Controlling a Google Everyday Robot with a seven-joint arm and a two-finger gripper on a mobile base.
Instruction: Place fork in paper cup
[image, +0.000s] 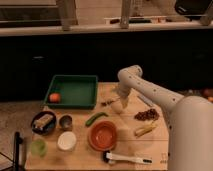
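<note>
One slim fork (108, 103) lies on the wooden table (82, 159) near its far edge, just right of the green tray (75, 92). Only a short dark stretch of it shows, poking out to the left of the tool (120, 103). The tool hangs low over the table right at the fork's end, at the tip of a white arm (150, 92) that reaches in from the right. It seems to touch the fork, though I cannot tell whether the tool is clamped on it or stands apart.

The paper cup (66, 141) stands upright toward the near left of the table, well apart from the fork. Just beside the cup on the right sits an orange bowl (102, 135), on its left a pale green cup (38, 147), and behind it a small grey tin (65, 121). A black bowl (43, 122) holding something pale sits left of the tin. Between the fork and the orange bowl lies a long green vegetable (96, 118). An orange fruit (55, 97) rests in the tray's left corner. Right of the tool lie a dark red cluster (146, 115) and a yellowish piece (145, 130). A white-handled brush (127, 159) lies along the near edge.
</note>
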